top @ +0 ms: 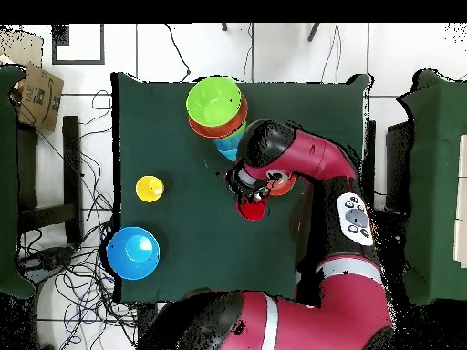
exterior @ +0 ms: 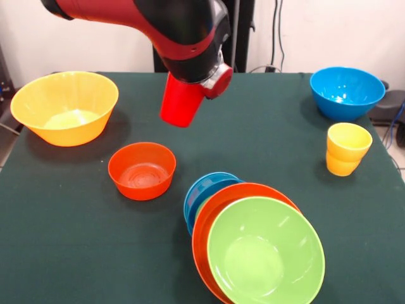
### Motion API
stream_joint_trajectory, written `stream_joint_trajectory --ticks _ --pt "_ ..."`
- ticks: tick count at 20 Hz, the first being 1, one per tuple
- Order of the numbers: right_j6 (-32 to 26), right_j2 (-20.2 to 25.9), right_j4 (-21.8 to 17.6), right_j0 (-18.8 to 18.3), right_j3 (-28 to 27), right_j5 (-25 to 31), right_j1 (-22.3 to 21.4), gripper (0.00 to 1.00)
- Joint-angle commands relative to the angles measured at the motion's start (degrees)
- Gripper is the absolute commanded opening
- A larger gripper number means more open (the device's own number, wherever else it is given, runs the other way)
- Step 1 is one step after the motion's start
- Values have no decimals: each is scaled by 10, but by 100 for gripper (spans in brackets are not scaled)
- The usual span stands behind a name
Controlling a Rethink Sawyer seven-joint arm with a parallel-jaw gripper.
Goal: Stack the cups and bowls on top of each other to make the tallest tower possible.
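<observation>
One red cup (exterior: 180, 103) hangs tilted under the arm's wrist, off the green surface (exterior: 76, 240); the jaws clamp it. Below sits a small red-orange bowl (exterior: 142, 170). Nearer the camera, green, orange and blue bowls lean nested in a pile (exterior: 256, 250).

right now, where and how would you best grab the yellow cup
Take the yellow cup by its rim, coming straight down from above. It stands upright with the mouth open, apart from the blue bowl behind it, so one finger could probably slip inside and one outside the wall. Its wider stepped upper half gives a lip to pinch; the sides taper, so a side grasp may slip.
</observation>
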Motion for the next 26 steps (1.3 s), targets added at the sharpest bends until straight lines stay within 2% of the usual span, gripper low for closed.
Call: stream_joint_trajectory --ticks 1,15,20,26 --pt "-88 60 -45 -6 -26 -50 10 0" --pt "-87 66 -52 -10 -23 -51 4 0" --pt "-101 62 -69 -14 -37 -52 7 0" --pt "-118 61 -102 -22 -59 -82 26 0"
